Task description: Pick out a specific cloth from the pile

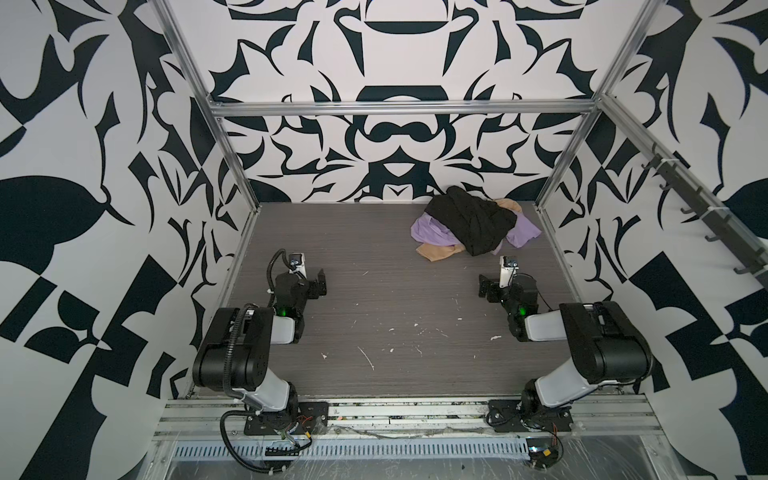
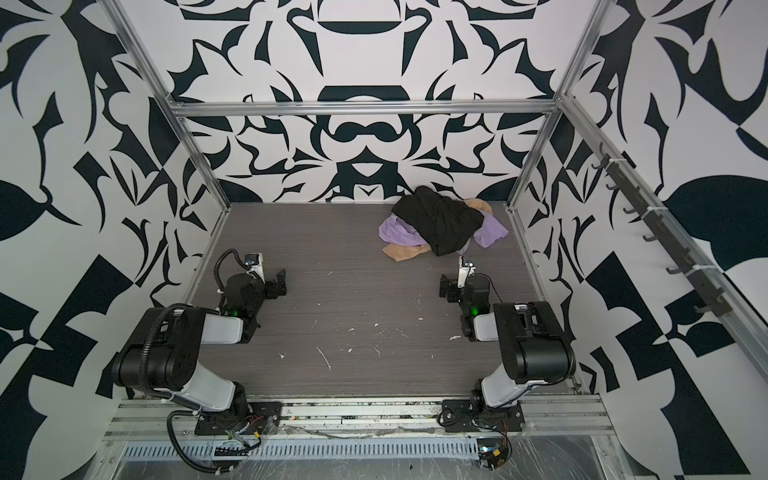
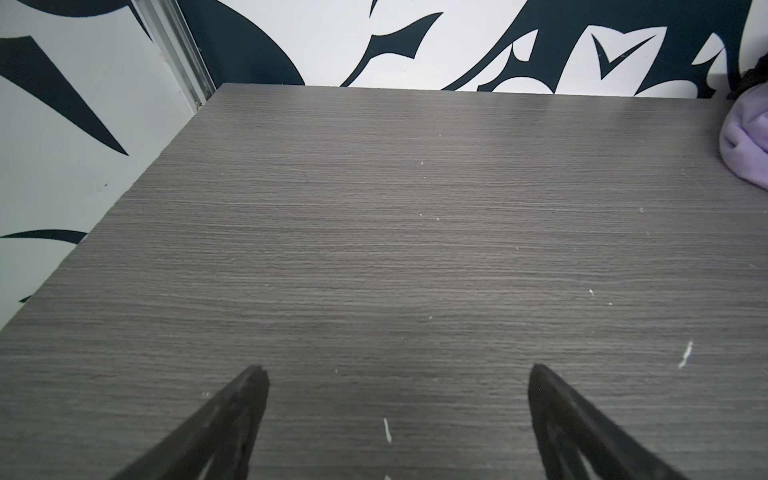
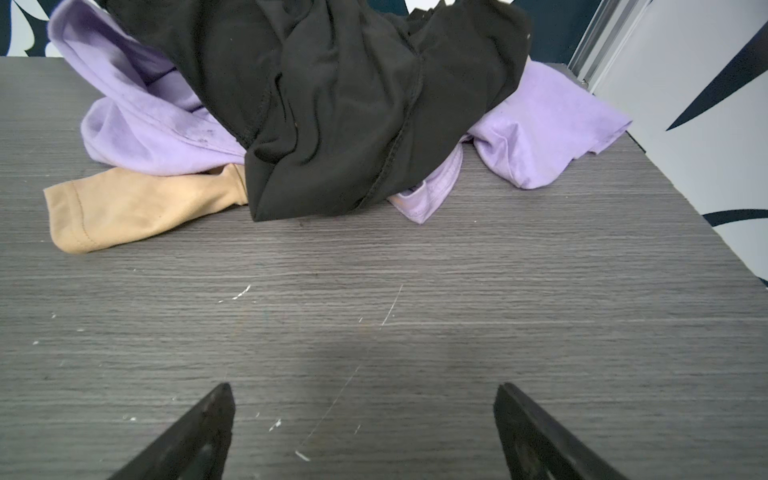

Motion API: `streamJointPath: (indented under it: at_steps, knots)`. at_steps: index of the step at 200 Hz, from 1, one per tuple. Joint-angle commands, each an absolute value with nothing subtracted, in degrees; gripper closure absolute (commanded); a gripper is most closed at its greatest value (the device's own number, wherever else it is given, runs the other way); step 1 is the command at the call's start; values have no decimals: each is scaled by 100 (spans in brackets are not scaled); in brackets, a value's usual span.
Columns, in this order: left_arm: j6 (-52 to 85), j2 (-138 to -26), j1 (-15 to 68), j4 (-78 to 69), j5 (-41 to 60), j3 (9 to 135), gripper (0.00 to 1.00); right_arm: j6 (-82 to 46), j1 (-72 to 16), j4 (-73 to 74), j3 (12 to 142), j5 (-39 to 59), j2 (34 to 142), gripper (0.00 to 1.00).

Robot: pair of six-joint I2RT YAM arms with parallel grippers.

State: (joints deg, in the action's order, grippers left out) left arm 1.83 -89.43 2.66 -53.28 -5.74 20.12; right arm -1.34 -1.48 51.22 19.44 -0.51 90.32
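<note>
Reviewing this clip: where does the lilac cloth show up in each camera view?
In a top view: the lilac cloth lies at the far right of the table.
In a top view: same place.
Left wrist: only a sliver at the picture's edge.
Right wrist: ahead of the right gripper, showing either side of the black cloth.
Shared landmark: the black cloth draped over it.

Both top views hang high over the near edge, looking down across the whole worktop (image 1: 374, 270). The left wrist camera, low behind the left tool (image 3: 397, 369), faces the far-left corner and just clips the cloth (image 3: 746, 141). The right wrist camera, behind the right tool (image 4: 363, 386), faces the pile (image 4: 332, 104) close up.
</note>
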Motion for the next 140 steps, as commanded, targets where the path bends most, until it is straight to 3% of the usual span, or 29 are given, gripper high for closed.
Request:
streamJointPath:
  at_steps: [1, 92, 113, 140]
  knots:
    - [157, -8958, 261, -5353, -574, 2084, 0, -186, -114, 5249, 1990, -132, 8880, 1]
    - [149, -8950, 263, -5353, -570, 2088, 0, -213, -115, 5245, 2006, -176, 8854, 1]
    - [115, -8819, 259, -5225, -518, 2121, 0, -264, -115, 4774, 2134, -309, 8561, 1]
    - [266, -8341, 263, -3979, -799, 2536, 0, -300, -114, 3506, 2601, -201, 8117, 1]
